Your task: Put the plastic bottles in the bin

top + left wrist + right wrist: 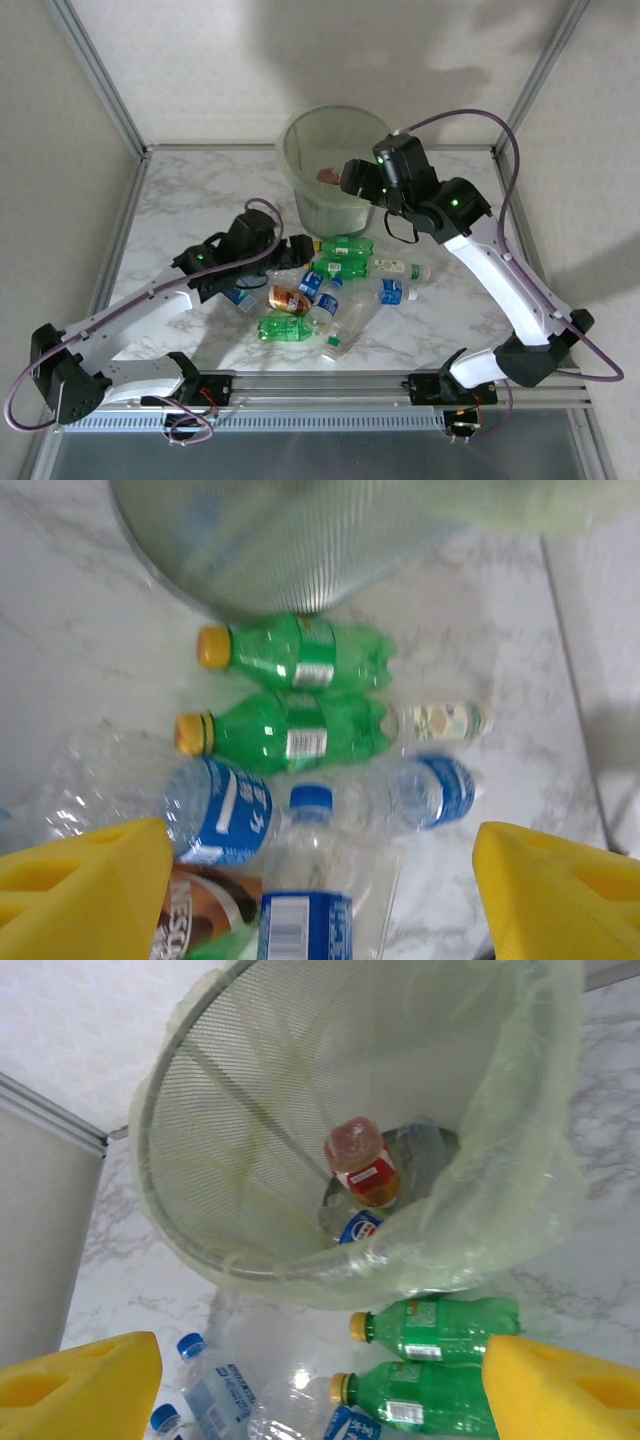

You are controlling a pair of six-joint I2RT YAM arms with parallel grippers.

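Observation:
The bin (300, 150) stands at the back of the table, grey mesh with a pale green liner. Inside it lie a red-labelled bottle (365, 1165) and a blue-labelled one (360, 1228). My right gripper (354, 180) hovers over the bin's near rim, open and empty (320, 1390). The other plastic bottles lie in a pile in front of the bin: two green ones (345, 255) side by side (295, 660), clear blue-labelled ones (390, 292) and a brown-labelled one (288, 298). My left gripper (300, 250) is well above the pile, open (320, 900) and empty.
Marble tabletop (180, 200) with a metal frame post (100, 80) at each back corner. A small white-labelled bottle (400, 268) lies at the pile's right edge. Another green bottle (285, 328) lies nearest the front rail (320, 385).

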